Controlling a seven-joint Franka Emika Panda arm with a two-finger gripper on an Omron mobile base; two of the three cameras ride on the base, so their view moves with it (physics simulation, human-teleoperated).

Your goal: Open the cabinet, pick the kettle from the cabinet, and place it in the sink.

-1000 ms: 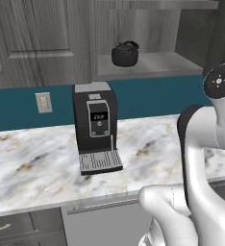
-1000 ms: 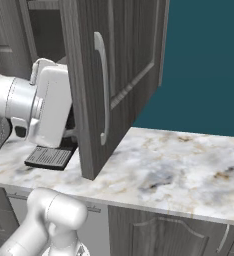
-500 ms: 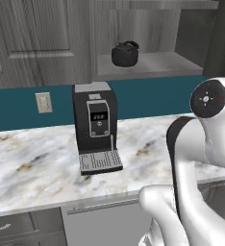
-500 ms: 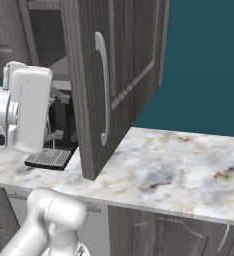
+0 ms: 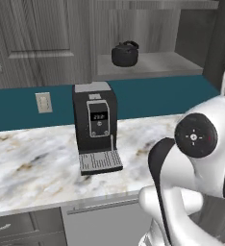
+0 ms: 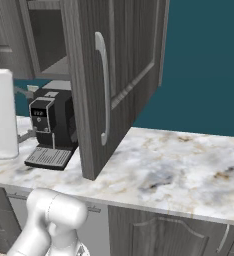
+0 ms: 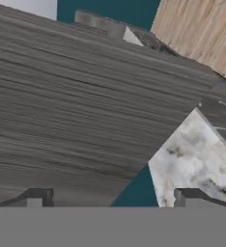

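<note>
The cabinet stands open, its door swung out over the counter with a long silver handle. On its lower shelf sits the glossy black kettle, upright, at the shelf's left. In the hand view my gripper is open, its two dark fingertips wide apart with nothing between them, facing the door's wood-grain face at close range. The arm's white elbow fills the lower right of the left base view, well below the kettle. The sink is out of view.
A boxy black coffee machine stands on the marble counter below the shelf, also seen beside the door's lower edge. A wall outlet sits on the teal backsplash. Grey drawers run under the counter.
The arm has swung: its white link slid left in the right base view, and the elbow dropped lower and leftward in the left base view. Door and kettle have not moved.
</note>
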